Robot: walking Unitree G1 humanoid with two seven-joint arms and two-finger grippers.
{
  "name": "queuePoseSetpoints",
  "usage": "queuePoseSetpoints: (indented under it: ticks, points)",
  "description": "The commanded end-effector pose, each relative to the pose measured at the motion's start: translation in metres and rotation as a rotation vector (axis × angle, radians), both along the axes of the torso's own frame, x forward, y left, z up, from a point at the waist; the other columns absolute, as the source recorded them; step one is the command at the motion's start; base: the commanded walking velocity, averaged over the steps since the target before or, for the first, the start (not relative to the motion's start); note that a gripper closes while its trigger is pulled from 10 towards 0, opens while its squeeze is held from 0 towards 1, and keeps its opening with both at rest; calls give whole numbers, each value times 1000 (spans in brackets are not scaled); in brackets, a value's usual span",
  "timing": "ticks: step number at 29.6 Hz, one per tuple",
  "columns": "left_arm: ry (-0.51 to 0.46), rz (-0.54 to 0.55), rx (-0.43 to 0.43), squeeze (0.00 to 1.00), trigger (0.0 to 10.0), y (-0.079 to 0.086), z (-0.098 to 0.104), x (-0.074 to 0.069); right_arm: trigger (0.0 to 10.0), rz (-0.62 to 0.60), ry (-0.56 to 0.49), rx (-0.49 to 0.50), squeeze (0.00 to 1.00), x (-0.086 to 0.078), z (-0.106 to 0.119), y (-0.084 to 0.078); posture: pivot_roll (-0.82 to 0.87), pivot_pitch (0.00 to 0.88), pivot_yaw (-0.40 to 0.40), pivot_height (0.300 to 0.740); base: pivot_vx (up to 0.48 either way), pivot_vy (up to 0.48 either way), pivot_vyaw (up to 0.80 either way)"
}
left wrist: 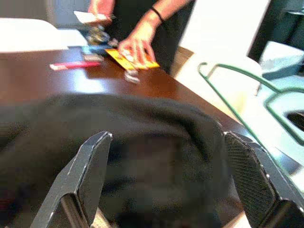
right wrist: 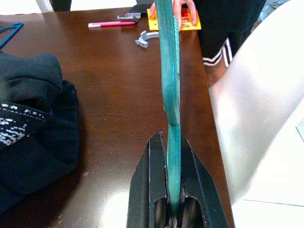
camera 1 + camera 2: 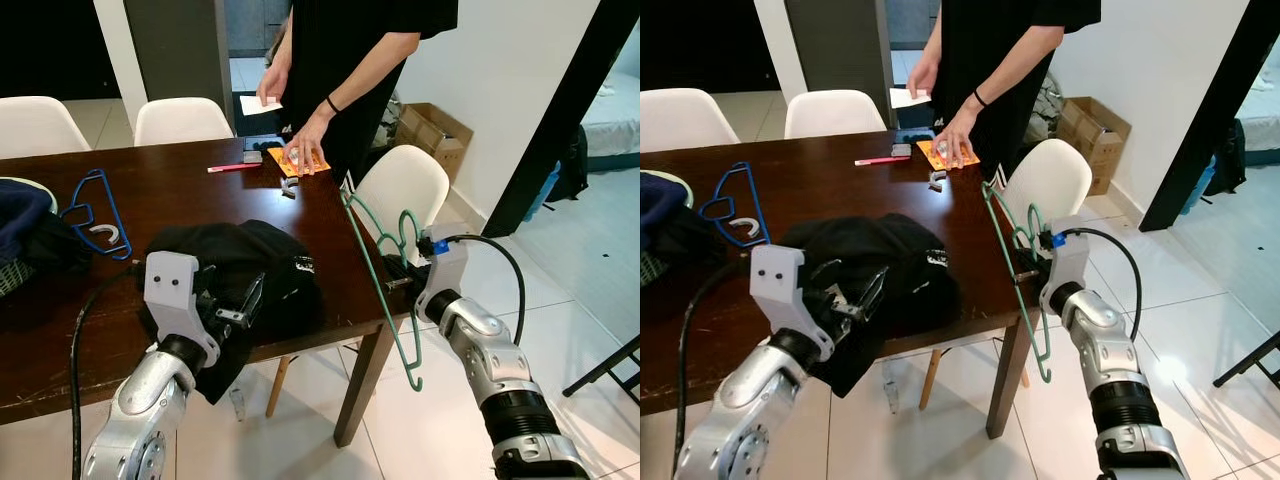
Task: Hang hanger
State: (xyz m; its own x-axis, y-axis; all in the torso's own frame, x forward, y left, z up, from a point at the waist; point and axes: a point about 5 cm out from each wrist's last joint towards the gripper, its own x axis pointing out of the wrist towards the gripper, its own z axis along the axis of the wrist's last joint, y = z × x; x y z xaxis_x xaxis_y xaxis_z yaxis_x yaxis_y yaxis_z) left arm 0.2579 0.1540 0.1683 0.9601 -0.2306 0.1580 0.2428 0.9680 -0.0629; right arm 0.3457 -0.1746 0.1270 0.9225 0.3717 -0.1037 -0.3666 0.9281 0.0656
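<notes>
Green hanger (image 3: 378,262) is pinched by right gripper (image 2: 174,187) beside bench (image 3: 200,185) edge; left gripper (image 1: 166,178) is held spread over black garment (image 3: 245,265).

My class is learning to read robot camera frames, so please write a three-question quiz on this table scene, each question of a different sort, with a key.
1. True or false: the right gripper is shut on the green hanger.
2. Multiple choice: the left gripper, fingers open, points at which thing? A) the blue hanger B) the black garment C) the pink pen
3. Fill in: the person's hand rests on an ______ card at the table's far edge.

Key
1. True: the black fingers are closed on the hanger's flat edge.
2. B: the garment lies between and beyond the fingers.
3. Orange.
</notes>
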Motion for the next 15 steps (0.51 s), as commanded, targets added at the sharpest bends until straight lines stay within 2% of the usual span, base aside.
queuePoseSetpoints:
  ticks: [1,2,4,5,7,8,11,15]
  points:
    - [-13,31,36,0,10000,-1,3,0,10000,-11,-4,20,0,0,1,-2,67,42,-60,740,0,0,0]
    - [-21,43,76,0,10000,-2,4,0,10000,-10,-3,19,0,0,1,-2,68,38,-62,740,0,0,0]
    - [-21,43,76,0,10000,-2,4,0,10000,-10,-3,19,0,0,1,-2,68,38,-62,740,0,0,0]
    - [-57,144,174,0,10000,3,6,0,10000,-10,-2,20,0,1,2,-3,72,33,-62,740,0,0,0]
    - [-57,144,174,0,10000,3,6,0,10000,-10,-2,20,0,1,2,-3,72,33,-62,740,0,0,0]
    - [-71,195,201,0,10000,7,7,-1,10000,-10,-2,21,0,1,2,-3,69,38,-63,740,0,0,0]
    - [-47,248,168,0,10000,14,-1,-5,10000,-12,-3,25,0,1,2,-3,79,31,-60,740,0,0,0]
    - [-34,228,125,0,10000,13,-4,-3,10000,-18,-5,35,0,2,2,-3,85,36,-67,740,0,0,0]
